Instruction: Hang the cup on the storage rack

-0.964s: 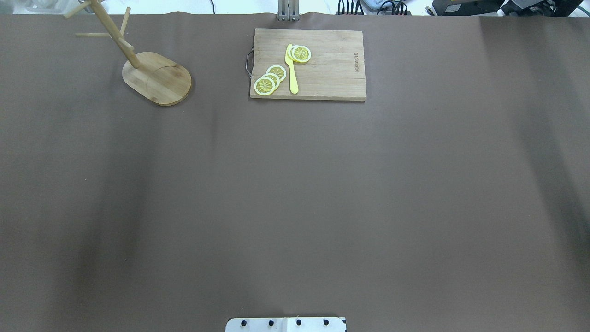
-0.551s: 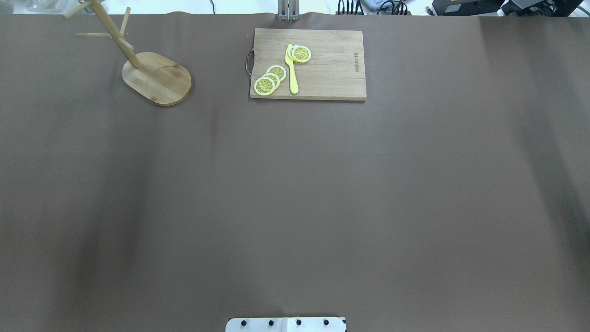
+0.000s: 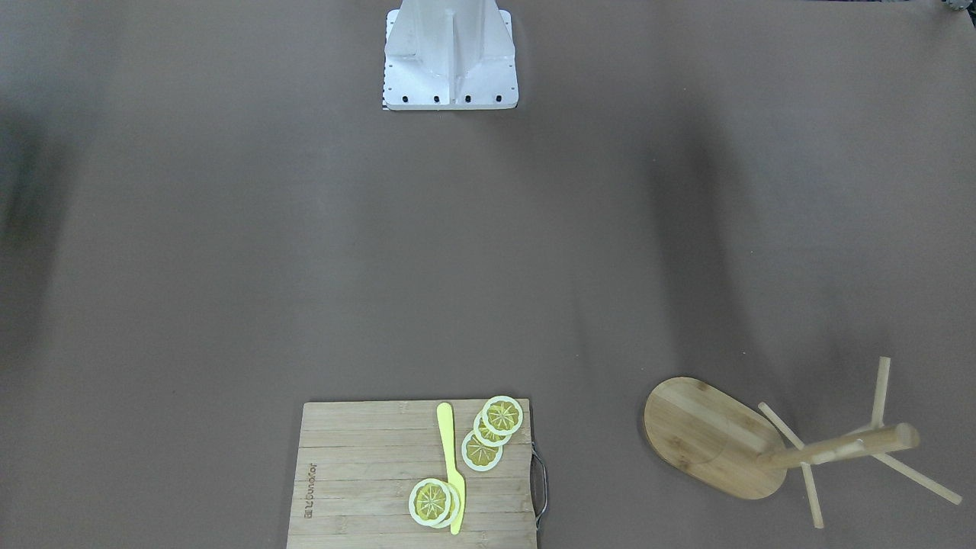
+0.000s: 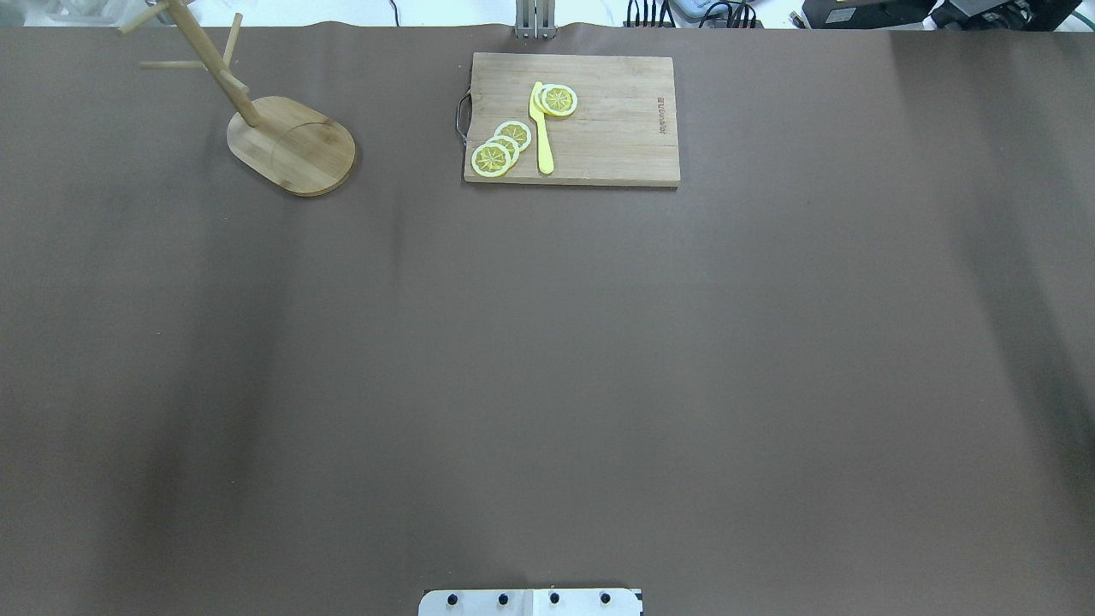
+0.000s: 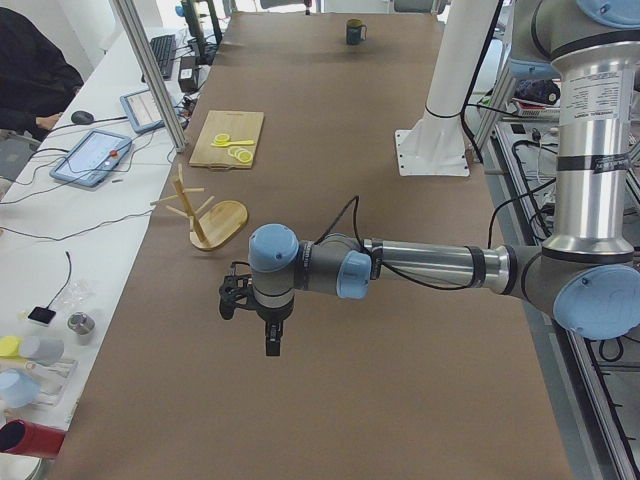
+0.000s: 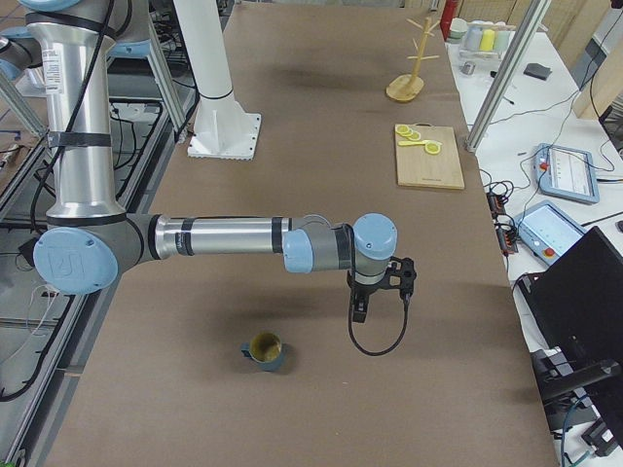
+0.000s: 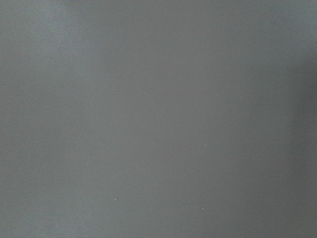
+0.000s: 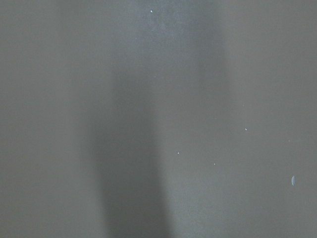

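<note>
The slate-blue cup (image 6: 265, 350) stands upright on the brown table at the robot's right end, its yellowish inside showing; it shows small and far in the exterior left view (image 5: 355, 31). The wooden storage rack (image 4: 291, 145) stands at the far left of the table, pegs bare, and shows in the front-facing view (image 3: 713, 438). My right gripper (image 6: 357, 316) hangs above the table a little beyond the cup. My left gripper (image 5: 272, 348) hangs above the table well to the left of the rack (image 5: 215, 215). I cannot tell whether either is open or shut. Both wrist views show only bare table.
A wooden cutting board (image 4: 599, 128) with a metal handle lies at the far middle, holding lemon slices (image 4: 500, 147) and a yellow knife (image 4: 541, 128). The robot's white base (image 3: 450, 53) stands at the near middle. Operators' desks with tablets (image 5: 90, 155) line the far side.
</note>
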You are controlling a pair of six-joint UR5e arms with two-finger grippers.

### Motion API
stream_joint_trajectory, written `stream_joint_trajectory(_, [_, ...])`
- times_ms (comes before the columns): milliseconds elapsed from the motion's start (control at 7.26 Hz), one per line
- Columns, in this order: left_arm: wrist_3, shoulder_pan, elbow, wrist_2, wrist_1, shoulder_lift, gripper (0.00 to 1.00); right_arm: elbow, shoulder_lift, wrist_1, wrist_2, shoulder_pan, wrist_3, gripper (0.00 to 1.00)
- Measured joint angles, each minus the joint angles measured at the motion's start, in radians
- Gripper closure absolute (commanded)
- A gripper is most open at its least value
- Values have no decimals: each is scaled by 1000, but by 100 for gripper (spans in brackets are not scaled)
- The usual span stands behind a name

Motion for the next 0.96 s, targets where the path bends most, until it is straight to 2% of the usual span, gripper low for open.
stream_joint_trajectory(964, [-3,0,-8,-1,-14,-1,2,7,3,0,2,0,1,0])
